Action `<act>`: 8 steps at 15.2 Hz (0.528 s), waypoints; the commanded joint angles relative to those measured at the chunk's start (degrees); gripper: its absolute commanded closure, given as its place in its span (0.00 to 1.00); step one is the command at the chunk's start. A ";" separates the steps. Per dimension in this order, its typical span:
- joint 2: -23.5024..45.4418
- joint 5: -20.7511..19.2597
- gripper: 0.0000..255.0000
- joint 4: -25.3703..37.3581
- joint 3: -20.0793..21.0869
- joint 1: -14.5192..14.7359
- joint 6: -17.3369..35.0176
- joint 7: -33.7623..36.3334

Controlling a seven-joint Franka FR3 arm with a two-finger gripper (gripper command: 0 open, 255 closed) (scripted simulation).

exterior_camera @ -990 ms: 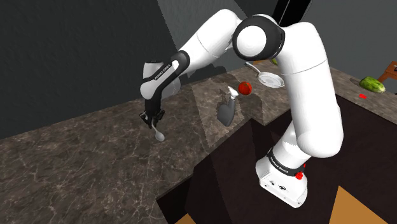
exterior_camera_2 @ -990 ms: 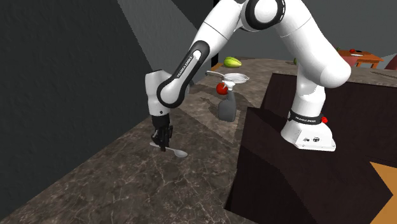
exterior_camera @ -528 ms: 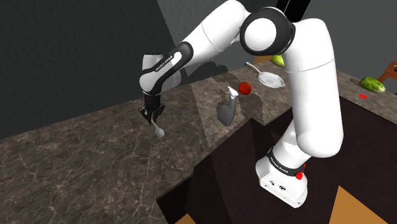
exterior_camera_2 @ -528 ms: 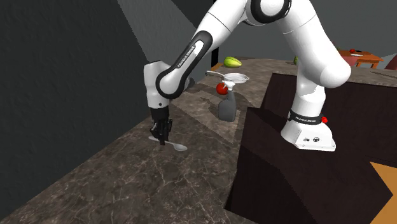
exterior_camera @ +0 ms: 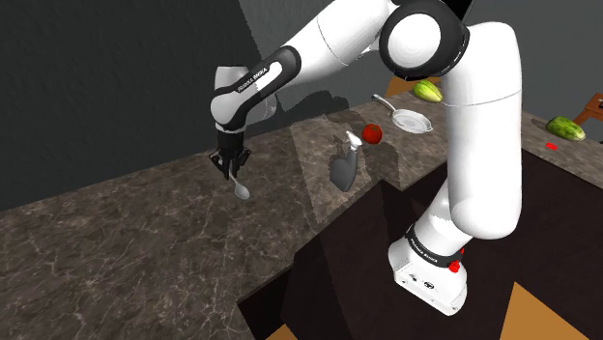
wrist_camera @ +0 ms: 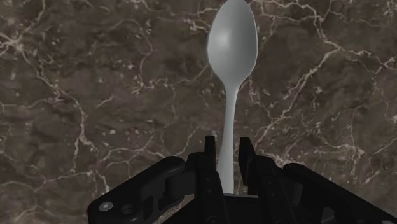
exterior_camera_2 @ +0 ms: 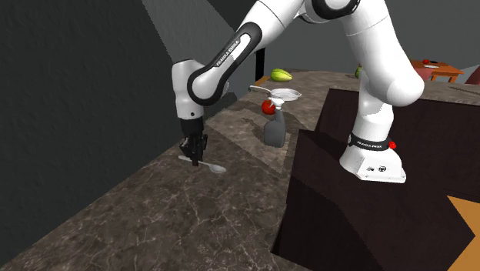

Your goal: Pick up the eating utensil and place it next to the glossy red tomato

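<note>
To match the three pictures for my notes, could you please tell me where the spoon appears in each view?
Shoulder view: spoon left of centre, hanging below the claw, left of the grey spray bottle.
Second exterior view: spoon left of centre, its bowl sticking out to the right of the claw.
Wrist view: spoon with its handle clasped in the claw, bowl pointing away.
Shared landmark: the black claw gripping its handle.

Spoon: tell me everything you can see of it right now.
The spoon is plain pale grey and smooth, with an oval bowl and a slim straight handle. The gripper clasps the handle between its black fingers, bowl pointing away from the hand toward the dark veined countertop. I cannot tell whether the bowl touches it.
</note>
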 commanded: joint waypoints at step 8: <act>-4.54 -0.01 1.00 0.43 0.12 -0.17 -4.91 0.84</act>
